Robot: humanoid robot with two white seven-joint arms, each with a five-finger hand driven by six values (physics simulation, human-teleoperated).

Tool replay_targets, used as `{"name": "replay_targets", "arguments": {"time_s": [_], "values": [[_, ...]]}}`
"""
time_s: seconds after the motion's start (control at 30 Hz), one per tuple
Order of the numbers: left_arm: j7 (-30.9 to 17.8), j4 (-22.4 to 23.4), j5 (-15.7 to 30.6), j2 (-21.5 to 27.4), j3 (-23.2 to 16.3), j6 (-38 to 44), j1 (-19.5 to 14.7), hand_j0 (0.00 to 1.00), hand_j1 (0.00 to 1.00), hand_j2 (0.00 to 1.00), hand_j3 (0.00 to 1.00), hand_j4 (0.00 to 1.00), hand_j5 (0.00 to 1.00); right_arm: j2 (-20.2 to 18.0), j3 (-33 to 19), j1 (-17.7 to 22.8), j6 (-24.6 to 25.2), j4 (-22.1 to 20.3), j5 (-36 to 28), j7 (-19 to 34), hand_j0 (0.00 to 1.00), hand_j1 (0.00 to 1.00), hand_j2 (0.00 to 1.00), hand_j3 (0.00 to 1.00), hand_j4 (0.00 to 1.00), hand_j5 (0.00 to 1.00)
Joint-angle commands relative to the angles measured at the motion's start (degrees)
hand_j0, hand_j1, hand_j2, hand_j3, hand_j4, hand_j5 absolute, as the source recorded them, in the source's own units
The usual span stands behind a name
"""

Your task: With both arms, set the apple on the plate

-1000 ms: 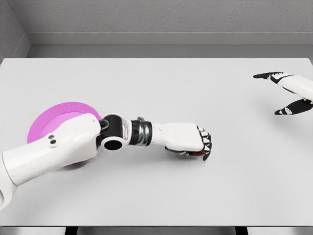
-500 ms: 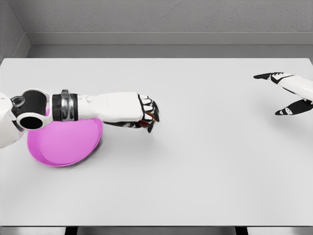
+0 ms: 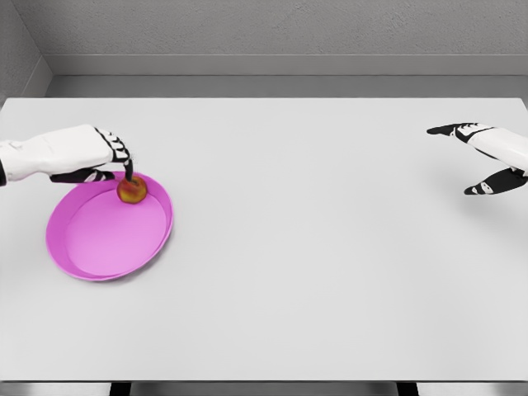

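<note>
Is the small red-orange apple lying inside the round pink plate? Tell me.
Yes, the small red-orange apple sits inside the round pink plate near its far rim, just under the left hand.

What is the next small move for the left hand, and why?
Probably lift the left hand up and away. The apple already sits inside the pink plate near its far rim, and one of the fingers reaches down to its top.
</note>
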Motion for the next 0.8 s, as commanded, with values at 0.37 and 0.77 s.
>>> {"name": "replay_targets", "arguments": {"time_s": [0.37, 0.77], "values": [[-0.47, -1.65, 4.53, -16.29, -0.07, 0.07, -5.63, 1.00, 1.00, 1.00, 1.00, 1.00, 1.00, -0.13, -0.01, 0.09, 0.16, -0.03, -0.16, -0.03, 1.00, 1.00, 1.00, 1.00, 1.00, 1.00], [-0.47, -1.65, 4.53, -23.85, -0.33, 0.07, -5.36, 1.00, 1.00, 1.00, 1.00, 1.00, 1.00, -0.13, -0.01, 0.09, 0.16, -0.03, -0.16, -0.03, 1.00, 1.00, 1.00, 1.00, 1.00, 1.00]]}}
